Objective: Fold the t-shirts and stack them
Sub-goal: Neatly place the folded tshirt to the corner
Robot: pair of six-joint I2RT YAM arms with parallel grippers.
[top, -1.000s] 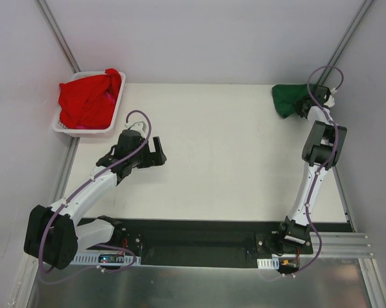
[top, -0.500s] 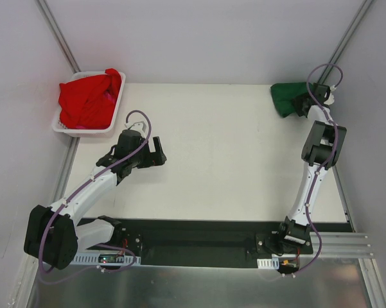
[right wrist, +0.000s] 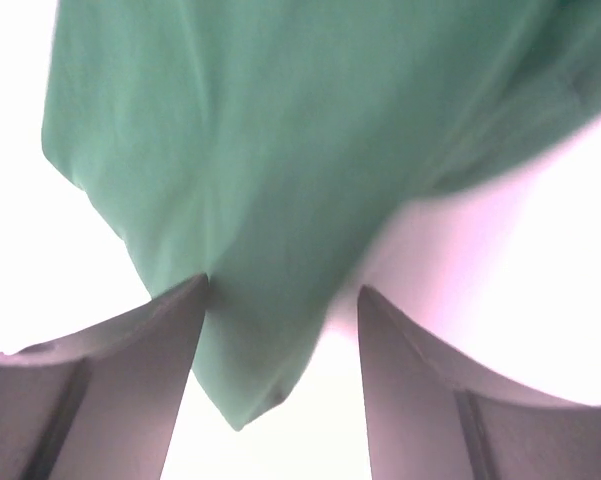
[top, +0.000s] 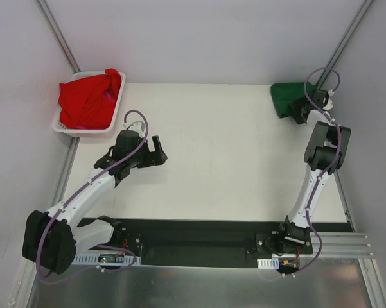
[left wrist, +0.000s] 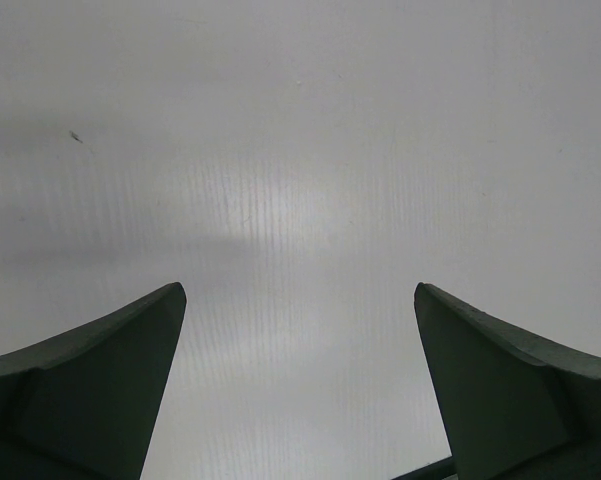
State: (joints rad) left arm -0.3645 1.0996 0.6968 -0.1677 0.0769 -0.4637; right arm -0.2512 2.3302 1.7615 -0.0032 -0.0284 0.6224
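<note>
- The dark green t-shirt (top: 286, 99) lay folded straight ahead of the right gripper (right wrist: 282, 290), its length running away from the claw.
- One narrow corner sat between the parted jaws, not pinched.
- The right arm was nearer; the left gripper (left wrist: 300, 290) gaped wide over the table (left wrist: 300, 150), well apart.
- The red t-shirts (top: 83, 102) filled the white basket (top: 83, 131) beyond the left claw.

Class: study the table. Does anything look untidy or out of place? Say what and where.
The green shirt lies folded in the table's far right corner, at the right gripper. The red shirts are heaped in the basket, spilling over its far rim. Nothing looks damaged.
</note>
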